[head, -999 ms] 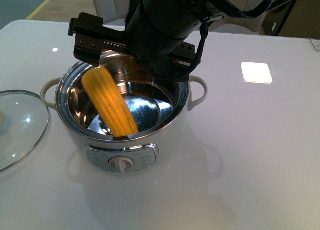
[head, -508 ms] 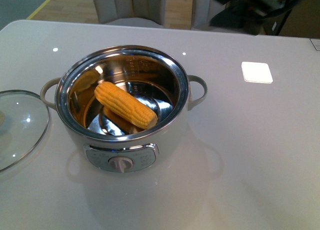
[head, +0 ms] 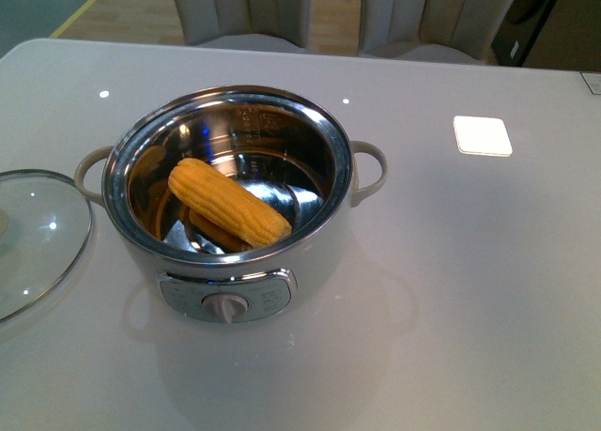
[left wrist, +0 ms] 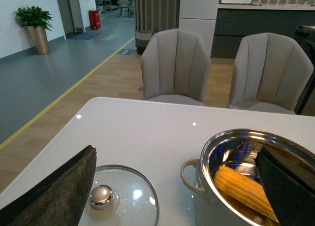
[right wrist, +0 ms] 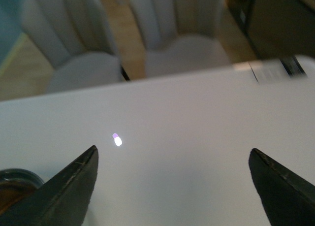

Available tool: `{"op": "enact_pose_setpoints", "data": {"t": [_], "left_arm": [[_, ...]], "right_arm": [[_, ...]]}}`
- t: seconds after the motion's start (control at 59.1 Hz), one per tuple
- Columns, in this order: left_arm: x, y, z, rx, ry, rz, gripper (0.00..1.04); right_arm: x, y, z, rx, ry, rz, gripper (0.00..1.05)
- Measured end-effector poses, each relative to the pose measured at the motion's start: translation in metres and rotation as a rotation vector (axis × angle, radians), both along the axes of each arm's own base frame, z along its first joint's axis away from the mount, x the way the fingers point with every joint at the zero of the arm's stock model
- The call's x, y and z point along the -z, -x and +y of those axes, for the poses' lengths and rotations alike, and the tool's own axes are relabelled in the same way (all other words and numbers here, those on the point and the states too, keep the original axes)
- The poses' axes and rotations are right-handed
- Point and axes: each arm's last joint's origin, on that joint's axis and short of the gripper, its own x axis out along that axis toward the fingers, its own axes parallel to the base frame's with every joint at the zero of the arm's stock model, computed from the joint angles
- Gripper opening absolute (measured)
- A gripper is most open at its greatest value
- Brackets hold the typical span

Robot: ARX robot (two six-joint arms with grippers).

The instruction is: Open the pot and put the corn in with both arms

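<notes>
Both tools spread, empty | corn point(head: 228, 203) in pot point(head: 230, 262), far end hidden | lid point(head: 38, 238) cropped

1. A glossy white bench point(head: 488, 290) with rounded corners carries everything.
2. The pot point(head: 310, 262) stands near its middle, lid off, control knob facing the camera.
3. A round glass lid point(head: 38, 238) lies flat on the bench just left of the pot, apart from its handle.
4. A bright square reflection point(head: 483, 135) shows right of the pot.
</notes>
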Motion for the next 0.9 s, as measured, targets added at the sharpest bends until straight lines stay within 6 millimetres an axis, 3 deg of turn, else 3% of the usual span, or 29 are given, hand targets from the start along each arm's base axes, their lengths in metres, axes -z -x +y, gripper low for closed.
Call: {"op": "enact_pose_setpoints", "data": {"t": [0.118, 0.44, 0.559, 0.897], "left_arm": [[0.000, 0.000, 0.000, 0.000, 0.000, 0.000, 0.98], [0.000, 0.000, 0.000, 0.000, 0.000, 0.000, 0.98], [0.000, 0.000, 0.000, 0.000, 0.000, 0.000, 0.98], [0.000, 0.000, 0.000, 0.000, 0.000, 0.000, 0.98]], "right_arm": [[0.020, 0.031, -0.009, -0.046, 0.114, -0.222, 0.57], [0.046, 0.076, -0.024, -0.054, 0.158, -0.230, 0.02], [0.052, 0.089, -0.033, -0.044, 0.158, -0.233, 0.02], [0.065, 0.116, -0.033, -0.045, 0.158, -0.229, 0.02]]}}
